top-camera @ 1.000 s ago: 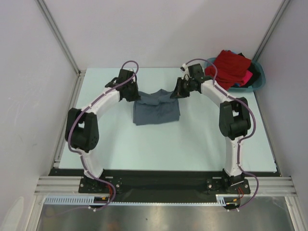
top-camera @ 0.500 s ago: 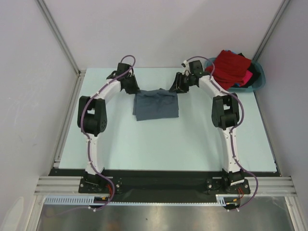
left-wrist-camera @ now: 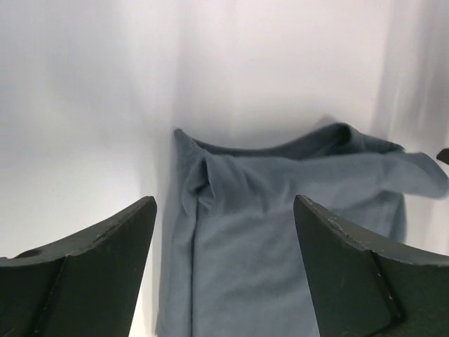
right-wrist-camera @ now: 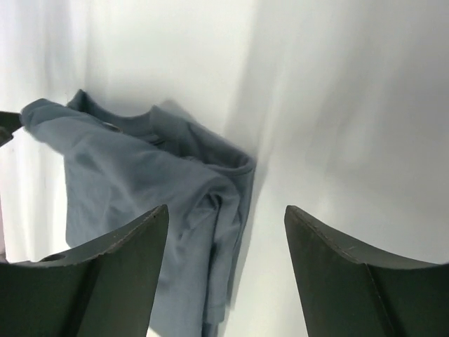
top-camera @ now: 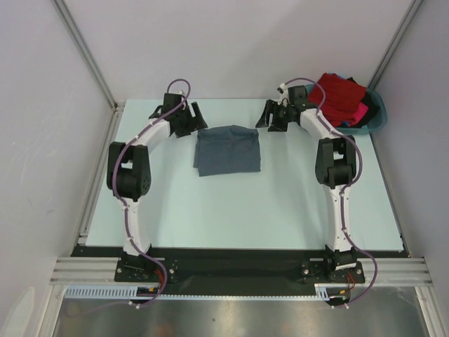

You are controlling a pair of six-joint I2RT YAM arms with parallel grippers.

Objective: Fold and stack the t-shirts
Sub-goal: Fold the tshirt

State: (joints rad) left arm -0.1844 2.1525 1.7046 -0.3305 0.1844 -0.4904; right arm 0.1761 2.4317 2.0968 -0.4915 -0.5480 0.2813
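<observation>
Top external view, nearest first: two arm bases bolted at the near edge of the bench (top-camera: 231, 210), with the left arm (top-camera: 130, 175) and the right arm (top-camera: 337, 165) stretched away along either side.

Beyond the middle of the bench, lying flat and folded into a rough rectangle: the slate-grey t-shirt (top-camera: 227, 150), curved neckline along its far edge.

Near the shirt's far left corner, a little beyond it and off the cloth: the left gripper (top-camera: 194, 119), jaws spread wide, holding nothing. Near the far right corner, likewise off the cloth: the right gripper (top-camera: 270, 123), jaws also well apart and empty.

Left wrist view: both dark fingers at the bottom corners, wide apart, with the grey shirt framed between them on the pale surface; a raised fold line down one side of the cloth, one sleeve sticking out at the edge. Right wrist view: much the same, with fingers wide, nothing pinched, and the shirt ahead, layered folds bunched at its nearer corner.

Farthest back, at the far right corner of the bench: a teal basin (top-camera: 379, 118) heaped with a red t-shirt (top-camera: 339, 95), a pink one (top-camera: 361, 112) peeking out beside it and a dark one (top-camera: 372, 105) toward the rim. Well apart from the grey shirt.
</observation>
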